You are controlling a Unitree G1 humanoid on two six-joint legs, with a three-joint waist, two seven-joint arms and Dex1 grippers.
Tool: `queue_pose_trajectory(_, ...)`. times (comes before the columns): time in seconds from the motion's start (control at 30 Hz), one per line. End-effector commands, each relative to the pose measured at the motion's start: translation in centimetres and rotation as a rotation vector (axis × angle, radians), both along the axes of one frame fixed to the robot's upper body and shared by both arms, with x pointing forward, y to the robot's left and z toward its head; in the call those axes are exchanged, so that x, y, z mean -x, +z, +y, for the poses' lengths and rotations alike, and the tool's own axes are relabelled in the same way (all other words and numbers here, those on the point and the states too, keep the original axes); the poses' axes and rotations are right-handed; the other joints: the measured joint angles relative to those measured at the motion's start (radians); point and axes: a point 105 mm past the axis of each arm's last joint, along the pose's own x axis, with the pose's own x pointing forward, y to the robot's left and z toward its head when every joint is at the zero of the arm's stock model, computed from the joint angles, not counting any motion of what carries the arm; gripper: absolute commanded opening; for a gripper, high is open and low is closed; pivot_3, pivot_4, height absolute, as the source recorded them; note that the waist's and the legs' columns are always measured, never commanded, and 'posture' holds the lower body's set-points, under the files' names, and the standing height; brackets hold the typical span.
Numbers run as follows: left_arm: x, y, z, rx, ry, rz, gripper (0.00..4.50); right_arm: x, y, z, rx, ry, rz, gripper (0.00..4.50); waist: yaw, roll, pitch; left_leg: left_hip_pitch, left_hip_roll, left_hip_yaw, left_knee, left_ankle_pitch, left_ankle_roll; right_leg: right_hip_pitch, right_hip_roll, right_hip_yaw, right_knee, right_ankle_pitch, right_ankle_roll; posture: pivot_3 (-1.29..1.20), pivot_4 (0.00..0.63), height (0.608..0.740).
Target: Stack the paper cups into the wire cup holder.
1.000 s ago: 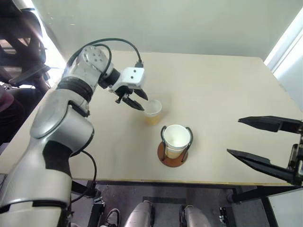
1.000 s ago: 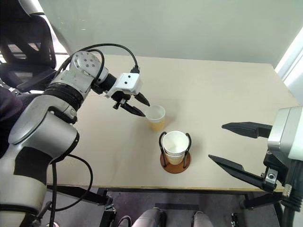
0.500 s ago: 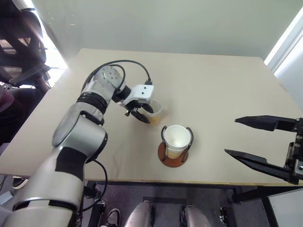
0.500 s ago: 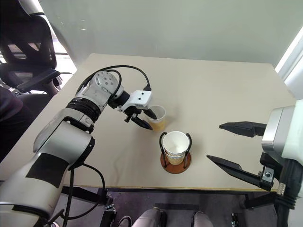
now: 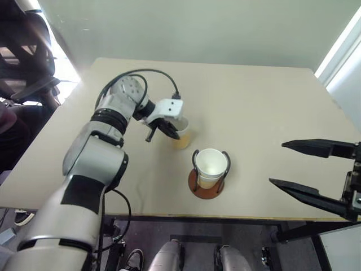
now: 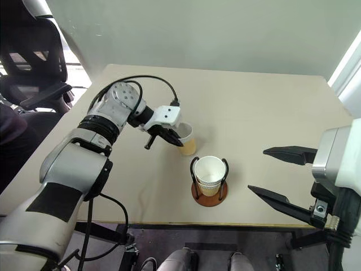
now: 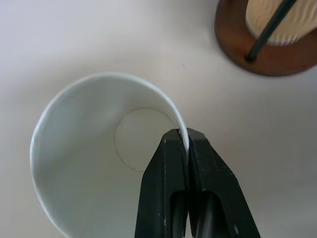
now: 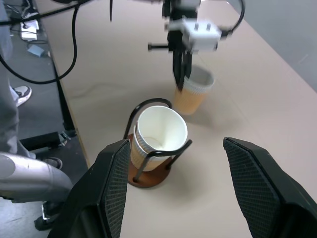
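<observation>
Standing near the middle of the table (image 5: 265, 90), the loose paper cup (image 5: 181, 135) has bare tabletop open behind it and out to the right, well clear of every edge. The left gripper (image 7: 184, 144) reaches in angled downward, its jaws pinched closed on the cup's rim, one finger inside the white wall and one outside. Just beside the cup, toward the near edge, stands the wire cup holder (image 5: 206, 189) with nested cups (image 8: 159, 133) already inside its black loops. The right gripper (image 5: 304, 166) hovers off the table's near right corner, jaws spread wide and holding nothing.
</observation>
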Motion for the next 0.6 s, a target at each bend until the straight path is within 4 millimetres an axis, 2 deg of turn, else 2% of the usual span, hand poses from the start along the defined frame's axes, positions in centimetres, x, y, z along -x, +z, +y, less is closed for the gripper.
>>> queue_pose_trajectory(0.03, 1.8, 7.2, -3.0, 0.172, -0.178, -0.156, 0.05, 0.3, 1.0, -0.3, -0.016, -0.003, -0.038, 3.06, -0.001, 0.0, 0.0, 0.0, -0.001, 0.001, 0.0, 0.0, 0.0, 0.0, 0.001, 0.0, 0.0, 0.0, 0.0, 0.0, 0.15, 0.74)
queue_pose_trajectory(0.13, 5.1, 11.2, -4.7, 0.276, -0.346, -0.178, 0.05, 0.6, 1.3, -0.5, -0.029, 0.008, -0.037, 3.06, -0.002, 0.0, 0.0, 0.0, -0.002, 0.001, -0.001, -0.002, -0.001, -0.001, 0.001, -0.001, 0.0, 0.001, 0.001, 0.0, 0.15, 0.74)
queue_pose_trajectory(0.2, 6.9, 12.3, -4.9, 0.296, -0.421, -0.149, 0.05, 1.1, 1.9, -0.7, -0.068, 0.023, -0.046, 3.06, -0.005, 0.001, 0.0, -0.001, 0.0, -0.001, -0.001, -0.004, -0.001, -0.001, -0.001, 0.001, 0.0, 0.001, 0.001, 0.0, 0.15, 0.74)
queue_pose_trajectory(0.23, 7.6, 12.5, -4.9, 0.295, -0.448, -0.133, 0.05, 1.4, 2.2, -0.8, -0.09, 0.027, -0.053, 3.06, -0.003, 0.002, -0.002, 0.0, -0.002, 0.003, -0.003, -0.005, -0.002, -0.001, 0.005, -0.003, 0.0, 0.001, 0.002, 0.0, 0.15, 0.74)
queue_pose_trajectory(0.3, 9.1, 12.8, -5.3, 0.313, -0.507, -0.075, 0.05, 1.8, 2.7, -1.2, -0.119, 0.02, -0.068, 3.06, -0.004, 0.004, -0.002, 0.002, 0.0, 0.0, -0.001, -0.008, -0.001, 0.001, -0.001, 0.002, 0.0, -0.002, 0.003, 0.0, 0.15, 0.74)
queue_pose_trajectory(0.33, 10.0, 12.7, -5.6, 0.318, -0.545, -0.043, 0.05, 2.0, 2.9, -1.4, -0.131, 0.01, -0.078, 3.06, -0.002, 0.005, -0.002, 0.004, -0.002, 0.003, -0.003, -0.008, -0.001, 0.002, 0.003, -0.002, 0.0, -0.002, 0.002, 0.0, 0.15, 0.74)
queue_pose_trajectory(0.43, 11.9, 11.9, -6.2, 0.301, -0.638, 0.033, 0.05, 2.4, 3.4, -2.4, -0.163, -0.047, -0.108, 3.06, 0.0, 0.006, -0.001, 0.006, -0.001, 0.002, -0.001, -0.009, -0.001, 0.005, 0.001, -0.001, 0.001, -0.004, 0.002, 0.0, 0.15, 0.74)
queue_pose_trajectory(0.6, 13.2, 10.8, -6.9, 0.276, -0.712, 0.093, 0.05, 3.6, 3.1, -3.9, -0.175, -0.153, -0.116, 3.06, 0.001, 0.006, -0.001, 0.009, 0.0, -0.003, 0.0, -0.009, -0.002, 0.009, -0.001, 0.0, 0.001, -0.005, -0.002, 0.0, 0.15, 0.74)
